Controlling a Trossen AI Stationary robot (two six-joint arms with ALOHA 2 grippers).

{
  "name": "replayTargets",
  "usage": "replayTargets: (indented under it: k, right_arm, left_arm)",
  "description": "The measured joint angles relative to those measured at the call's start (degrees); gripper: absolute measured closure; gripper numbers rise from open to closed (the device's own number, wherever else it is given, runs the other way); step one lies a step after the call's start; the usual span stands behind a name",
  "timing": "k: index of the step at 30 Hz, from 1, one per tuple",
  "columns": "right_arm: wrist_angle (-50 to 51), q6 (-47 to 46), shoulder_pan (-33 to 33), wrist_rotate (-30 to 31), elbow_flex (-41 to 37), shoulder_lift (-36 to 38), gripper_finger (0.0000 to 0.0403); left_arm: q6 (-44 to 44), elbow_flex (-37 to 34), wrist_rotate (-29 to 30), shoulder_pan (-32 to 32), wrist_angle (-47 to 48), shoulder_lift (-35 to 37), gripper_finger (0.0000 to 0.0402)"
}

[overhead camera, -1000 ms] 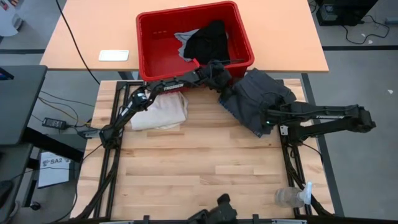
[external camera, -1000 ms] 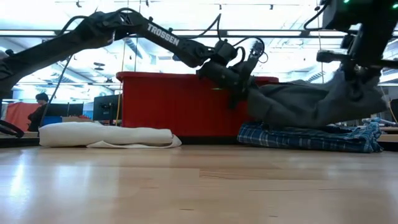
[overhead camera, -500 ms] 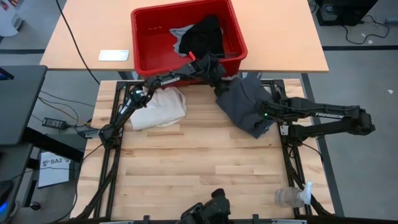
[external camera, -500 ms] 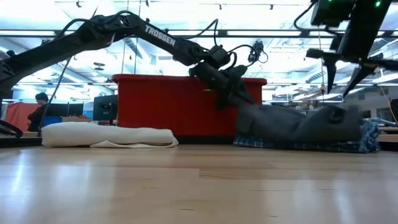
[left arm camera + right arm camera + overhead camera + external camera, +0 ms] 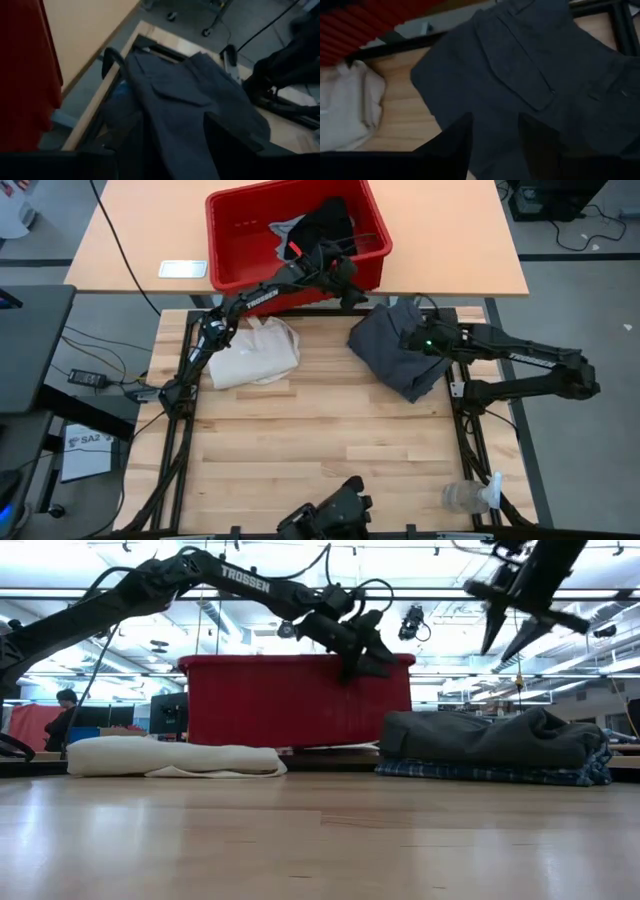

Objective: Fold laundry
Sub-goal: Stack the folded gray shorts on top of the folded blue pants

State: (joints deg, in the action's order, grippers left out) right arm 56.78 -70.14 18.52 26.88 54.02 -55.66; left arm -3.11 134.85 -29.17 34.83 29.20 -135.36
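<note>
The dark grey garment (image 5: 400, 358) lies bunched at the table's far right, on top of the blue-and-white plaid one (image 5: 480, 772). My right gripper (image 5: 408, 340) hangs open above it, fingers pointing down (image 5: 510, 638). My left gripper (image 5: 350, 288) is open and empty by the near right corner of the red bin (image 5: 235, 250), above the table (image 5: 372, 660). Its wrist view looks past the open fingers onto the dark grey garment (image 5: 190, 100). A black garment (image 5: 325, 228) and a light grey one (image 5: 284, 230) lie in the bin.
The cream tote bag (image 5: 255, 352) lies flat at the far left of the table. A clear plastic bottle (image 5: 468, 497) stands at the near right corner. A white object (image 5: 183, 268) lies on the far table. Bare wood (image 5: 320, 440) spans the middle and near part.
Both grippers have let go of the dark grey garment, the right first, then the left. It has dropped from hanging stretched between them onto the plaid one. My right gripper has risen. My left gripper has gone up toward the bin. The bin has slid toward the table's left.
</note>
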Motion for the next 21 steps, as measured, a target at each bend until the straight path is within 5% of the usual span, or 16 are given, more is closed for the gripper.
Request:
replayTargets:
  k: [11,21]
  right_arm:
    - [-13.3,9.56,6.81,-14.35,-9.19,-12.3,0.0329]
    - [-12.68,25.61,10.56,-24.29,-10.82,-23.52,0.0337]
  left_arm:
    - [1.69,-0.2,-1.66,-2.44,12.63,0.33,0.0196]
    - [-3.3,-0.01,-3.65,-4.37,16.33,1.76,0.0196]
